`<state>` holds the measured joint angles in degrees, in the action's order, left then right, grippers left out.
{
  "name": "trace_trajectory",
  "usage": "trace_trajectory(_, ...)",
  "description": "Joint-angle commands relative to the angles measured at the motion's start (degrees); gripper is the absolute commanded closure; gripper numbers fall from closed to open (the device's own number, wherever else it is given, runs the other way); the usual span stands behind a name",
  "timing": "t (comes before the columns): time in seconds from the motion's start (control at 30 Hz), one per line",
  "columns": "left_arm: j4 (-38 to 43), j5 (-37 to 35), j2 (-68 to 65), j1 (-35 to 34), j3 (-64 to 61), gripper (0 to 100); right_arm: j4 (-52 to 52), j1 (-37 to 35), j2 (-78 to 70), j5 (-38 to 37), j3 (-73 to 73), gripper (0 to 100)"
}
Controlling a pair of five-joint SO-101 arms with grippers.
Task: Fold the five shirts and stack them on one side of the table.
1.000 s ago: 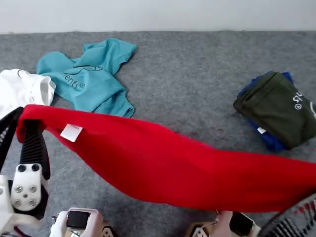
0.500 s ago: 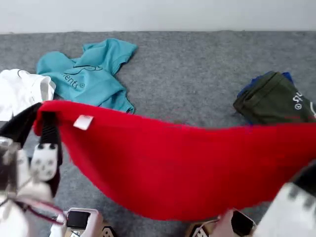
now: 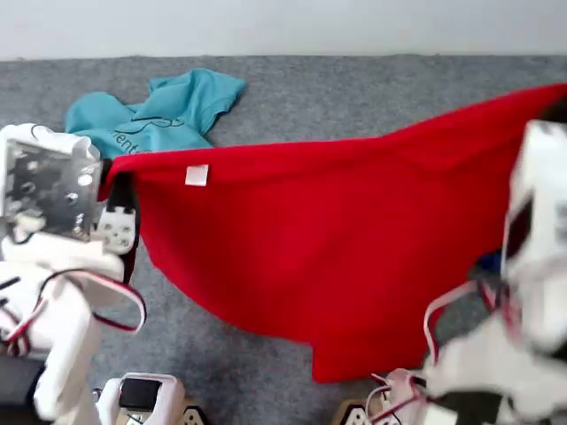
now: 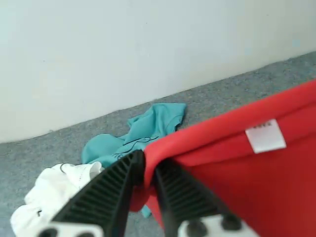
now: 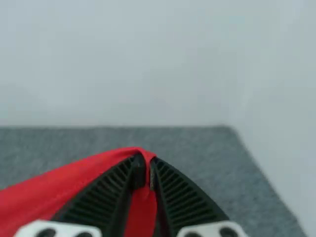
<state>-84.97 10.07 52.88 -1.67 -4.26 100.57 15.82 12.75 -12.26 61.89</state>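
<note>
A red shirt hangs spread in the air between both arms, with a white label near its left corner. My left gripper is shut on the shirt's left corner, raised above the table's left side. My right gripper is shut on the opposite corner, high at the right edge. The red cloth trails away from the left fingers, and a red fold runs from the right ones. A teal shirt and a white shirt lie crumpled at the back left.
The grey felt table ends at a white wall behind. The teal shirt lies close beyond the left gripper. The right arm's white body rises at the right edge, with cables below it.
Both arms have lowered the red shirt and carried it toward the back, the right corner moving most. The raised cloth now covers the folded dark shirts at the right.
</note>
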Motion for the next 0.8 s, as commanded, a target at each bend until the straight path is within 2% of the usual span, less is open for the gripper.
trace_trajectory(0.0,6.51,1.58,-2.46,-3.34,-3.47,99,1.89,-3.56,-6.29,-0.44,0.26,99.0)
trace_trajectory(0.2,18.46,1.67,-13.89,-8.62,-6.29,99,0.31,-6.81,-16.40,-0.26,0.35,99.0)
trace_trajectory(0.43,29.54,1.76,-31.38,-8.88,-6.37,99,-6.99,-6.99,-25.89,1.49,0.35,99.0)
trace_trajectory(0.77,39.47,1.58,-51.78,-11.08,-5.76,99,-16.31,-7.60,-38.46,8.53,0.35,99.0)
